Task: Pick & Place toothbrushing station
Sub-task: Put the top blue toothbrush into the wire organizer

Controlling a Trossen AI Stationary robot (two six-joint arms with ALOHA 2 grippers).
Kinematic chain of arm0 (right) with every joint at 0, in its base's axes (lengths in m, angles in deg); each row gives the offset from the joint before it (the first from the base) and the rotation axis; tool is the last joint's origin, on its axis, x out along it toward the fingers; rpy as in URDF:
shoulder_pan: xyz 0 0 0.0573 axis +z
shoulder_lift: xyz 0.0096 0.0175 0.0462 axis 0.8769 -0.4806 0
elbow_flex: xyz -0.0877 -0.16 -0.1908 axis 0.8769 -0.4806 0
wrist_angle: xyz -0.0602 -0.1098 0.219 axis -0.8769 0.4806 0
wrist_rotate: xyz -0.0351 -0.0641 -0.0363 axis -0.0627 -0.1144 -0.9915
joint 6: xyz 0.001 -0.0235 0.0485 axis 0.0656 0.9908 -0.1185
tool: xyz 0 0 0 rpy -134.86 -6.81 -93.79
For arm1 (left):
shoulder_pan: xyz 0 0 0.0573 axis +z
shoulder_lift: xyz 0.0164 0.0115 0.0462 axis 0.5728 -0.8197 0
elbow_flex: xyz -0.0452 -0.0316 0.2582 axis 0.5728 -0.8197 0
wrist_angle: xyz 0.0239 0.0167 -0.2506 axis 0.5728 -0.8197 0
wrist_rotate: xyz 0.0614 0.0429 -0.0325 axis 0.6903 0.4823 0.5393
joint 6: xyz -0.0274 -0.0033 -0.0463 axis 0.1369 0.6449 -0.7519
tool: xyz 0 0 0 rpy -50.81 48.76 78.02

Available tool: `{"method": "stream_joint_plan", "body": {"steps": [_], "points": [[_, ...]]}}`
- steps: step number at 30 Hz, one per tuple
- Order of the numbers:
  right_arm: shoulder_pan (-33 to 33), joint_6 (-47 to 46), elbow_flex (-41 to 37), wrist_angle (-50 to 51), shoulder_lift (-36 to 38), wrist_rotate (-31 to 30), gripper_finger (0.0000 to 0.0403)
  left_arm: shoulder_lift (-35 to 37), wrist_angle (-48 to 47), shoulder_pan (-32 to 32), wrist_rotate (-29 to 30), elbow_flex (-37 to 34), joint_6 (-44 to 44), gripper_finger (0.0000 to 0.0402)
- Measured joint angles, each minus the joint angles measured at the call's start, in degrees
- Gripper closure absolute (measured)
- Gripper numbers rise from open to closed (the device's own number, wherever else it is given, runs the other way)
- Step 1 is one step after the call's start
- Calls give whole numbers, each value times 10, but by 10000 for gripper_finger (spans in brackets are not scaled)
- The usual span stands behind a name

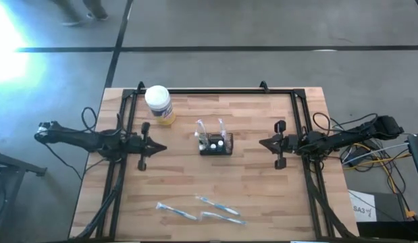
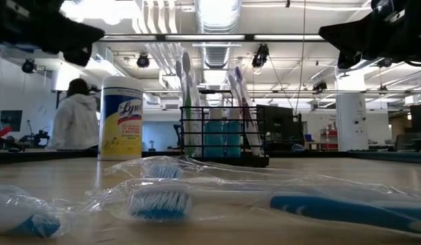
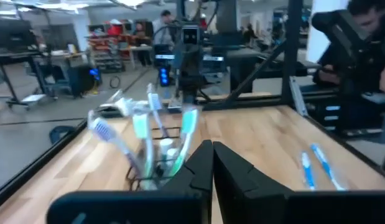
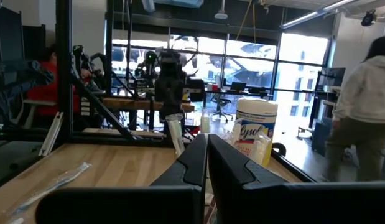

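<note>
Mid-table sits your small black slotted toothbrushing station [image 1: 215, 145], upright with brushes standing in it, untouched. Your left gripper [image 1: 160, 148] and right gripper [image 1: 262, 142] flank it, both well apart, fingers pressed together, empty; likely poised for approach.

The holder [image 1: 215, 145] stands mid-table [image 1: 263, 196], between the left gripper [image 1: 161, 148] and the right gripper [image 1: 263, 142]; the wipes jar [image 1: 159, 104] sits behind it leftward; wrapped toothbrushes [image 1: 202, 209] lie along the front edge.
</note>
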Motion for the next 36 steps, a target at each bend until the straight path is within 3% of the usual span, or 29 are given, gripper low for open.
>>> {"method": "stream_joint_plan", "body": {"steps": [9, 14, 30, 33, 36], "points": [[0, 2, 0, 0, 0, 0, 392, 128, -1, 4, 11, -69, -16, 398], [0, 4, 0, 0, 0, 0, 392, 168, -52, 4, 34, -89, -33, 398], [0, -45, 0, 9, 0, -2, 392, 151, -71, 4, 54, -90, -60, 394], [4, -85, 27, 54, -12, -69, 392, 141, -72, 4, 54, -90, -73, 393], [14, -131, 108, 209, -38, -128, 392, 128, -73, 4, 53, -90, -95, 395]]}}
